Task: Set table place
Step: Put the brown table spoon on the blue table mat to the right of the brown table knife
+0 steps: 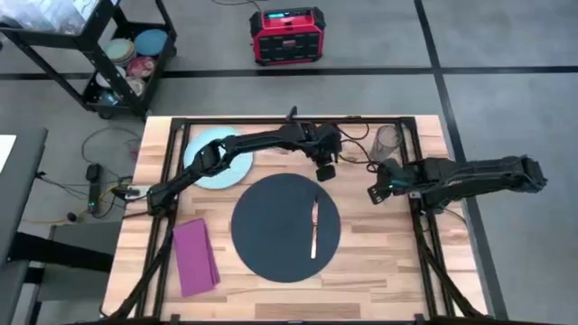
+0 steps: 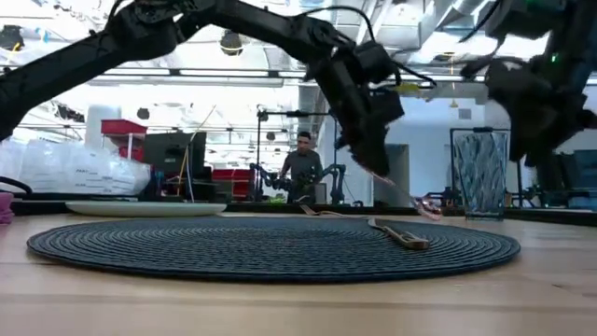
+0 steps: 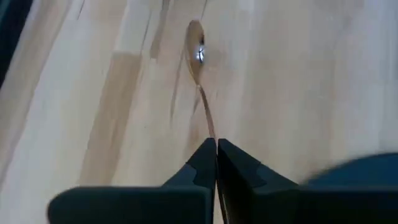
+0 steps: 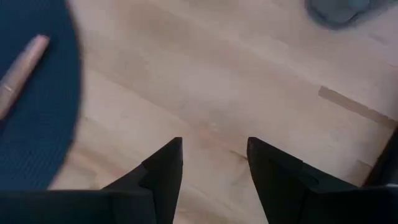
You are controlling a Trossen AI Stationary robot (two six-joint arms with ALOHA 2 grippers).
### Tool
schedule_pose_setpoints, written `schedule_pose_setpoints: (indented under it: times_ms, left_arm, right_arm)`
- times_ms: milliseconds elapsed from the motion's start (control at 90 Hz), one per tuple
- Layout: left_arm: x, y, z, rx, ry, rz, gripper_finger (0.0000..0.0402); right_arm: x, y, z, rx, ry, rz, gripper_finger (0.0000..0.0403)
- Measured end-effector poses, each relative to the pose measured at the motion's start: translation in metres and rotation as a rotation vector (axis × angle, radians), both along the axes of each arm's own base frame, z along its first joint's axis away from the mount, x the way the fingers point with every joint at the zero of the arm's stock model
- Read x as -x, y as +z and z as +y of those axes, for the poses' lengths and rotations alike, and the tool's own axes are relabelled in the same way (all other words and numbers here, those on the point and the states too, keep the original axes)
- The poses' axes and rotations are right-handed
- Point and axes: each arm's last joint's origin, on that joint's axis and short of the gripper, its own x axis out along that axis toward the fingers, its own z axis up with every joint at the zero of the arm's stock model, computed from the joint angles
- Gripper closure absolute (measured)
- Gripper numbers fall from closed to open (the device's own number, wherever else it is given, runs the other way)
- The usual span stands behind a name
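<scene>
Gripping a copper-coloured spoon [image 3: 198, 56] above the light-wood plank table [image 1: 379, 262], the left gripper [image 1: 325, 170] hovers beside the dark round mat [image 1: 271, 235]; the right gripper [image 4: 211, 165] waits spread apart near the smoky glass tumbler [image 1: 387, 141]. A person [image 2: 302, 168] stands in the room behind.

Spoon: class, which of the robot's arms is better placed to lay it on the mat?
Left. The left gripper is shut on the spoon near the dark mat; the right gripper is open, empty.
</scene>
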Motion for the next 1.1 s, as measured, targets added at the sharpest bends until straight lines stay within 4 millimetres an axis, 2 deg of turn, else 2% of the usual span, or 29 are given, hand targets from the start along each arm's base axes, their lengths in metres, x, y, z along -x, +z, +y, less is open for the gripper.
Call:
schedule_pose_setpoints:
  times_ms: [111, 256, 344, 467, 556, 700, 844, 1000, 1100]
  left_arm:
    - [0.005, 0.01, -0.015, 0.011, 0.031, 0.038, 0.0401]
    - [0.007, 0.009, -0.036, 0.002, 0.112, 0.102, 0.0401]
    - [0.006, 0.011, -0.048, 0.001, 0.126, 0.105, 0.0401]
    - [-0.006, 0.014, -0.055, 0.014, 0.155, -0.012, 0.0401]
    - [-0.012, 0.009, -0.05, 0.035, 0.199, -0.083, 0.0401]
    - [-0.013, -0.003, -0.024, 0.124, 0.27, -0.156, 0.0391]
    - [-0.008, -0.014, -0.01, 0.193, 0.249, -0.135, 0.0346]
    - [-0.005, -0.024, -0.007, 0.152, 0.166, -0.088, 0.0291]
    - [-0.004, -0.026, -0.008, 0.089, 0.09, -0.058, 0.0272]
  right_arm:
    - [0.014, 0.02, 0.0, 0.031, 0.072, -0.001, 0.0237]
    - [0.039, 0.041, 0.001, 0.074, 0.16, 0.013, 0.0237]
    - [0.055, 0.047, 0.002, 0.096, 0.207, 0.017, 0.0237]
    - [0.078, 0.047, 0.003, 0.114, 0.24, 0.013, 0.0237]
    - [0.087, 0.045, 0.003, 0.12, 0.242, -0.023, 0.0237]
    - [0.094, 0.046, 0.004, 0.123, 0.242, -0.07, 0.0237]
    - [0.093, 0.046, 0.004, 0.13, 0.258, -0.068, 0.0237]
    - [0.087, 0.048, 0.003, 0.14, 0.261, -0.096, 0.0237]
    - [0.079, 0.052, 0.003, 0.143, 0.238, -0.161, 0.0237]
